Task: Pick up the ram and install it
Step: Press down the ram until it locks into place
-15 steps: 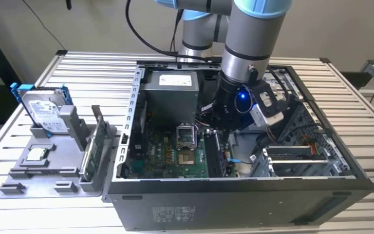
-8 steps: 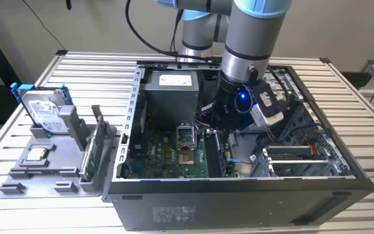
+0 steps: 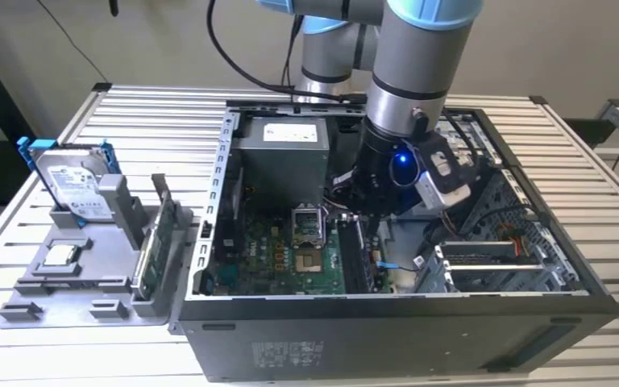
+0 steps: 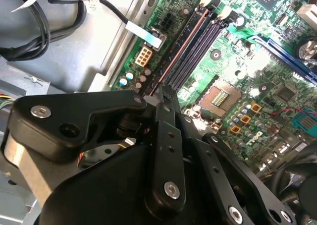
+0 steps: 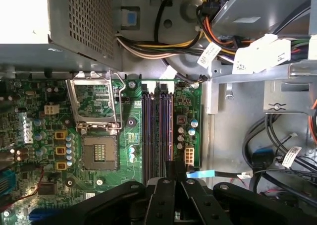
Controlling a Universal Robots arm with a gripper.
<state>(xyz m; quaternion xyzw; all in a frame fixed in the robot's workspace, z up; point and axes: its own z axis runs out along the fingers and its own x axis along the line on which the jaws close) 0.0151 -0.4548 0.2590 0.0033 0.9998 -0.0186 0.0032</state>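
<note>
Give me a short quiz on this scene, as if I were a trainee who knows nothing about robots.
1. True or false: the end effector has reached inside the open computer case.
2. What stands upright in the grey holder at the exterior view's left?
A. a hard drive in a blue frame
B. a cooling fan
C. a keyboard
3. In the first wrist view, which long parallel parts of the green motherboard is the end effector nearest to?

Key: 1 true; 2 A; 3 the memory slots, beside the processor socket.
</note>
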